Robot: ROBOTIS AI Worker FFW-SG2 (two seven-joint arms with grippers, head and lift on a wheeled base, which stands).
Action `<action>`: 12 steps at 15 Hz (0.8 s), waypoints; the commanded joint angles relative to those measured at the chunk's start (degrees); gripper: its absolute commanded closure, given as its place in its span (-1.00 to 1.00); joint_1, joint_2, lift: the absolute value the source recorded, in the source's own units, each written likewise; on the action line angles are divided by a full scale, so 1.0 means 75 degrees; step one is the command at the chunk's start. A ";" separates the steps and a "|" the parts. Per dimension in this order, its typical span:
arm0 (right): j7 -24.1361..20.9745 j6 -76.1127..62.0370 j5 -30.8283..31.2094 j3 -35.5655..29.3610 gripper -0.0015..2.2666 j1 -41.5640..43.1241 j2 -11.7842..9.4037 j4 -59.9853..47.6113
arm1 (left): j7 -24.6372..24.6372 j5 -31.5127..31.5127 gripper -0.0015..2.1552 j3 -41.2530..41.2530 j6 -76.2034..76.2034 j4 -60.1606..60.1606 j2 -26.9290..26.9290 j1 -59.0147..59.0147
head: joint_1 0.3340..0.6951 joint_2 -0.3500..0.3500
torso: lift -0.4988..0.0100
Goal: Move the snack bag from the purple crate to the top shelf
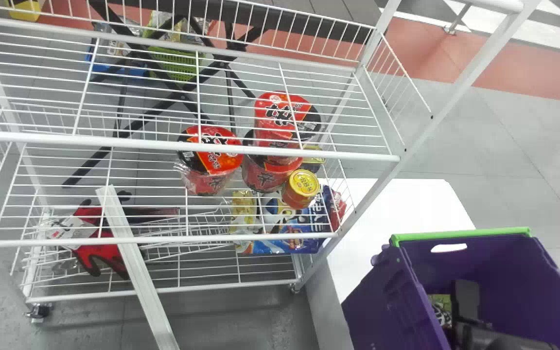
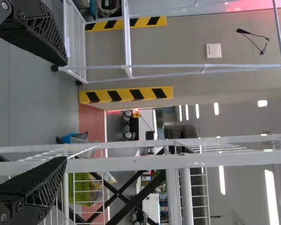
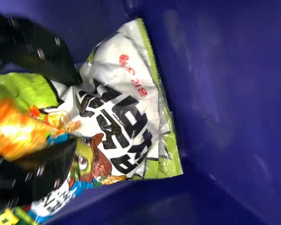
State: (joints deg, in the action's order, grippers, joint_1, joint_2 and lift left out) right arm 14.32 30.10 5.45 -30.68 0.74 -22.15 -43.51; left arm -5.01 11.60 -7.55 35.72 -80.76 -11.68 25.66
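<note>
Down inside the purple crate (image 1: 494, 262) is my right gripper (image 1: 465, 304), beside the snack bag (image 1: 440, 311). In the right wrist view the white and green snack bag (image 3: 126, 112) bulges between the fingers of my right gripper (image 3: 76, 112), which is partly closed and still closing on it. Creases run from the upper finger across the bag. Its flat sealed end points away from the fingers, against the dark crate wall (image 3: 234, 93). The top shelf (image 1: 183, 145) is a white wire rack at the left. My left gripper (image 2: 67, 110) is parked, open and holding nothing, near the rack's white posts.
Red cup noodles (image 1: 214, 155) and a yellow-lidded can (image 1: 304, 183) are on the rack below the top shelf. Lower down are a blue snack bag (image 1: 285, 238) and red gloves (image 1: 95, 243). A white table (image 1: 406, 204) lies between rack and crate. A pale bar (image 1: 136, 267) slants before the rack.
</note>
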 commanded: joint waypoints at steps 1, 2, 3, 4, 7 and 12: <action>0.0001 -0.0011 -0.0117 -0.0022 0.57 -0.0028 0.0000 -0.0023 | 0.0000 0.0000 -0.91 0.0011 0.0000 0.0011 0.0010 0.0001 | 1.00 -1.00 | -0.82; 0.0024 0.0036 -0.0141 -0.0046 0.72 -0.0040 0.0000 -0.0081 | 0.0024 0.0000 -0.91 0.0011 0.0000 0.0011 0.0010 -0.0011 | 1.00 -1.00 | -0.82; 0.0106 0.0107 -0.0211 -0.0069 0.73 -0.0098 0.0012 -0.0198 | 0.0035 0.0000 -0.91 0.0011 0.0000 -0.0001 0.0010 0.0001 | 1.00 -1.00 | -0.82; 0.0212 0.0318 -0.0340 -0.0093 0.77 -0.0216 0.0024 -0.0468 | 0.0047 0.0000 -0.91 0.0011 0.0023 -0.0001 0.0010 0.0001 | 1.00 -1.00 | -0.82; 0.0481 0.0739 -0.0375 -0.0221 0.78 -0.0532 0.0141 -0.1148 | 0.0106 -0.0012 -0.91 -0.0001 0.0000 0.0011 0.0022 0.0013 | 1.00 -1.00 | -0.82; 0.0868 0.2286 -0.0410 -0.1112 0.78 -0.1083 0.0598 -0.2941 | 0.0141 -0.0047 -0.91 -0.0001 0.0000 -0.0024 0.0069 0.0013 | 1.00 -1.00 | -0.82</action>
State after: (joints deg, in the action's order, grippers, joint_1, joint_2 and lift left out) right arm 20.36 43.70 2.39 -37.13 -6.29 -18.77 -61.49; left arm -3.97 11.28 -7.56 35.72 -80.91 -11.24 25.75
